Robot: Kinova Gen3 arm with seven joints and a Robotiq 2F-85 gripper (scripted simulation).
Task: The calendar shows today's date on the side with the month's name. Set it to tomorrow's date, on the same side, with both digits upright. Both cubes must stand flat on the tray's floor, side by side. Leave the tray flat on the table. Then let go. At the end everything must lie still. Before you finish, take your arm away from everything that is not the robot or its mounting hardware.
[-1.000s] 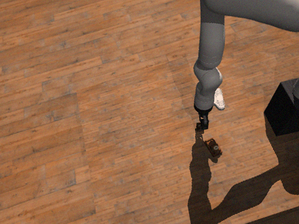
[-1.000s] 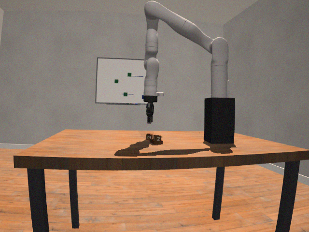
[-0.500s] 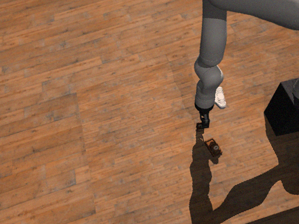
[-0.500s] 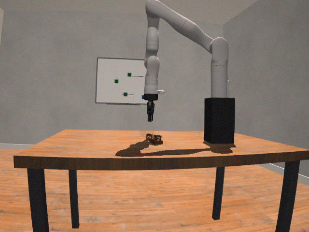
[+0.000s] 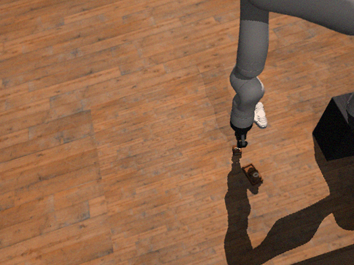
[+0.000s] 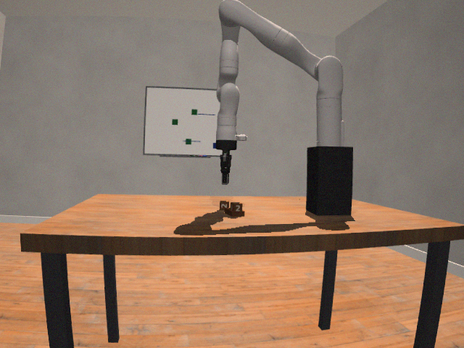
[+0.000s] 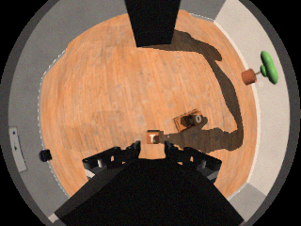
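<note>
A loose brown cube [image 5: 236,151] [image 6: 224,205] [image 7: 152,137] stands on the table outside the tray. Its top bears a pale mark like a T in the wrist view; its side toward the exterior camera shows a 2 turned sideways. The small brown tray [image 5: 247,176] [image 6: 238,214] [image 7: 177,124] lies on the table beside it. A second cube [image 5: 255,175] [image 6: 236,207] [image 7: 198,119] is at one end of the tray, with an upright 2 facing the exterior camera and a 0 on top. My gripper [image 5: 242,144] [image 6: 225,183] [image 7: 152,145] is partly open and empty, high above the loose cube. The month name is not readable.
The black robot base block [image 5: 334,131] [image 6: 329,181] stands on the table [image 6: 149,245] to the right of the tray. The arm's dark shadow falls over the tray area. A whiteboard [image 6: 164,104] and a potted plant [image 7: 248,76] are away from the table.
</note>
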